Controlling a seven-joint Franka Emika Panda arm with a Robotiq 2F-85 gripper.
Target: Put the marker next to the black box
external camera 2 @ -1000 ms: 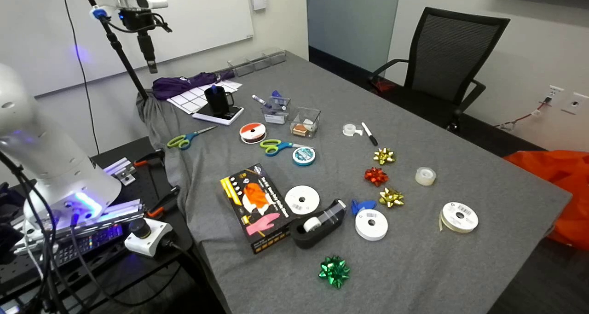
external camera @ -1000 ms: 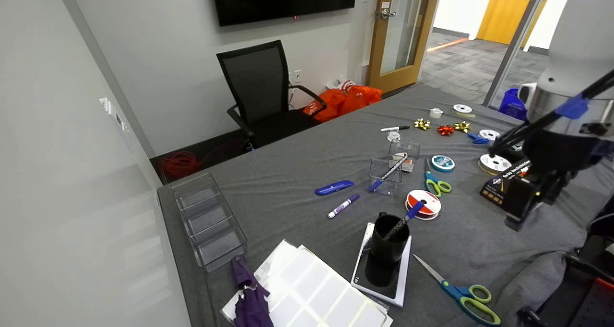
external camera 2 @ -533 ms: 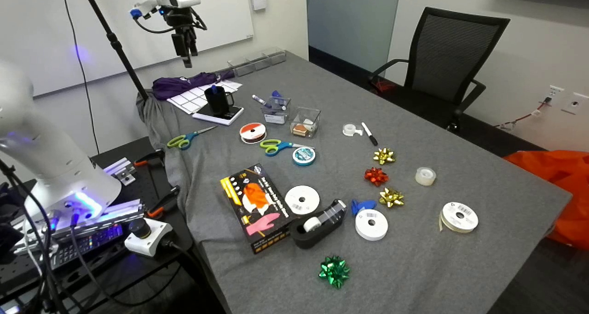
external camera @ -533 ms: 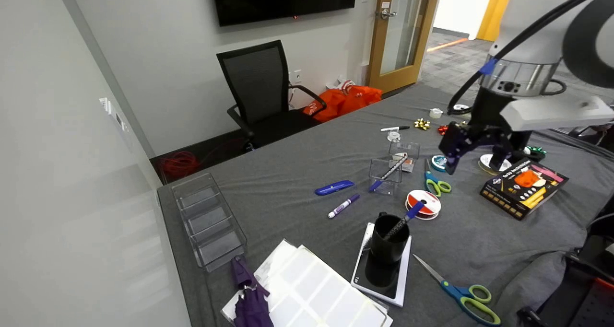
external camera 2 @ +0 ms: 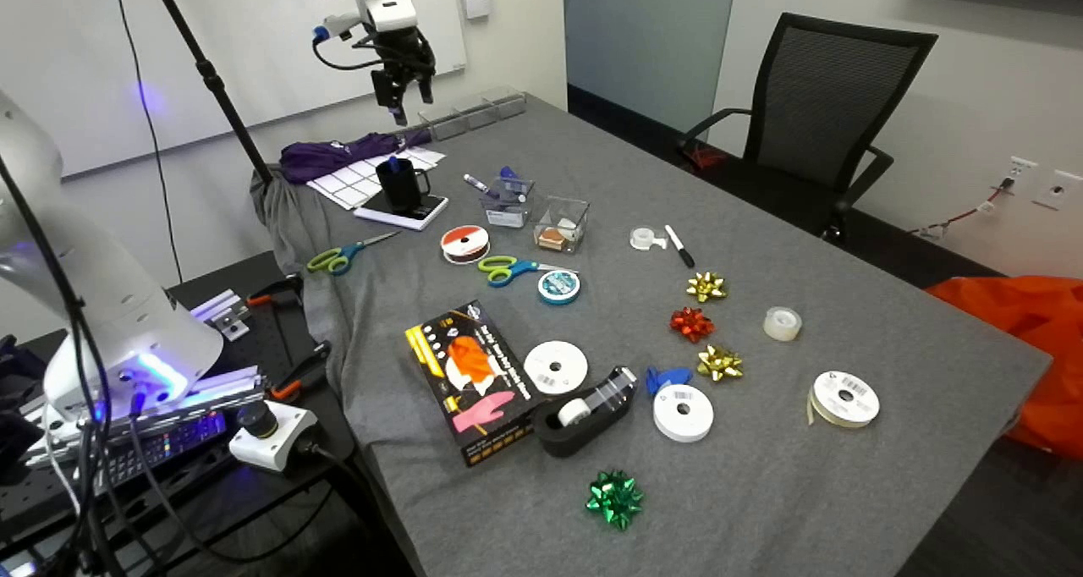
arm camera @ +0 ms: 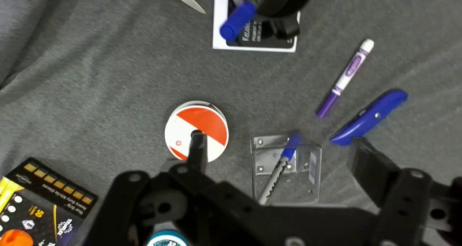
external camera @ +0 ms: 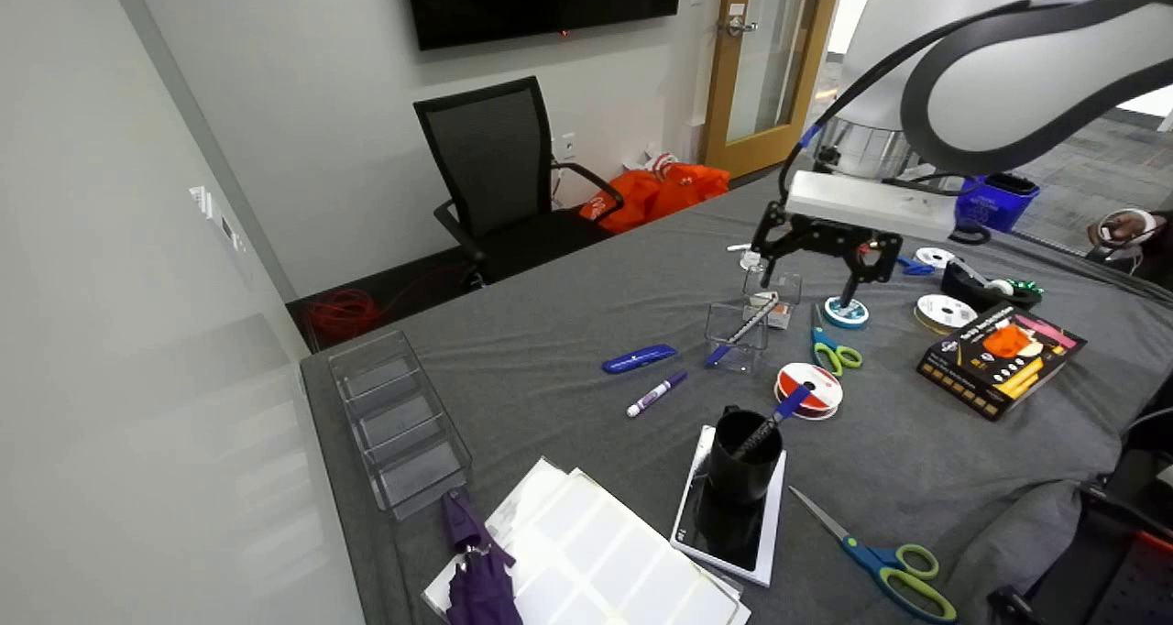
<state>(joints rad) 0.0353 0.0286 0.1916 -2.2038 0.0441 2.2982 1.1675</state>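
Fingers (arm camera: 375, 170) well away from black box (external camera: 1001, 359)

In the wrist view the black box (arm camera: 42, 202) carries, in small letters, "Thor Grip" and "Heavy Duty Nitrile Gloves", and in yellow the number "50". On the black-and-white slab (arm camera: 257, 38) stands a word beginning with "Reco"; the smaller lines are too blurred. The lettering on the purple marker (arm camera: 345, 78) cannot be read with certainty.
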